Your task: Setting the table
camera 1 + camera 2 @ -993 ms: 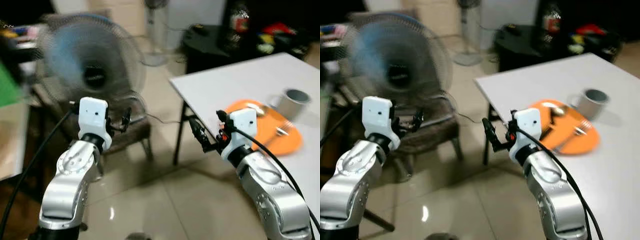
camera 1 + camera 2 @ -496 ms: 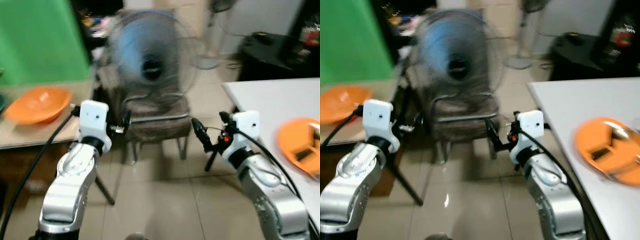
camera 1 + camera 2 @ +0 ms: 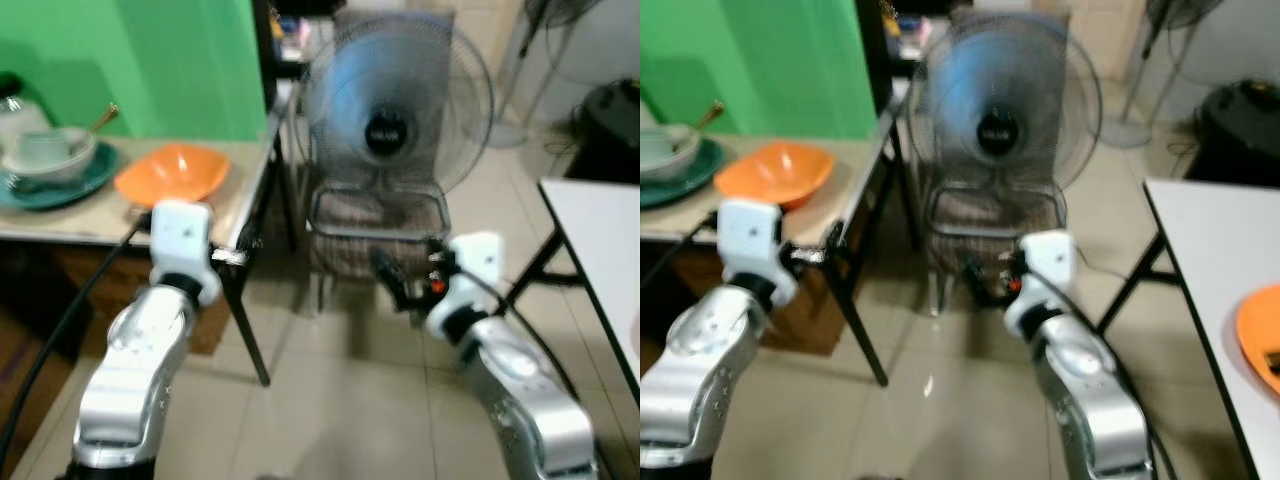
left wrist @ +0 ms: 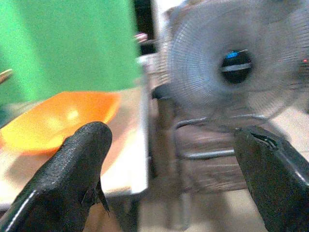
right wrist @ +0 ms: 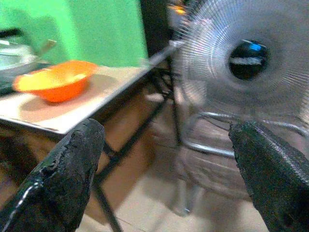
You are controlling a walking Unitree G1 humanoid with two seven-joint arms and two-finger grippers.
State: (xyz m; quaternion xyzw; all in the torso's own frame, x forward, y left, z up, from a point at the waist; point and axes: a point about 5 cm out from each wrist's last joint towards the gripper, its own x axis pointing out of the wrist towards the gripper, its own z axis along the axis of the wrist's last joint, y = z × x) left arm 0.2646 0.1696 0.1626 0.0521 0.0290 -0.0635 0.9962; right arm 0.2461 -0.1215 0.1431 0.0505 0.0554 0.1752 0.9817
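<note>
An orange bowl (image 3: 172, 172) sits near the right end of a beige side table (image 3: 60, 215) at my left, in front of a green wall. Further left on that table, a teal plate (image 3: 60, 182) carries a white bowl (image 3: 45, 150) with a spoon in it. My left gripper (image 3: 248, 248) is held up open and empty just off the table's corner; its wrist view has the orange bowl (image 4: 58, 116) ahead. My right gripper (image 3: 392, 282) is open and empty too, raised in front of the fan. An orange plate (image 3: 1262, 335) lies on the white table (image 3: 600, 230) at the right edge.
A running fan (image 3: 395, 100) stands straight ahead on the seat of a chair (image 3: 375, 225). The side table's black legs (image 3: 245, 320) reach down to the tiled floor (image 3: 340, 400) between the two tables. A dark cabinet (image 3: 615, 110) is at the back right.
The view has swung left: the white table with its orange plate and grey cup slid off to the right, and the side table with the orange bowl came into sight. Both grippers stay raised and open.
</note>
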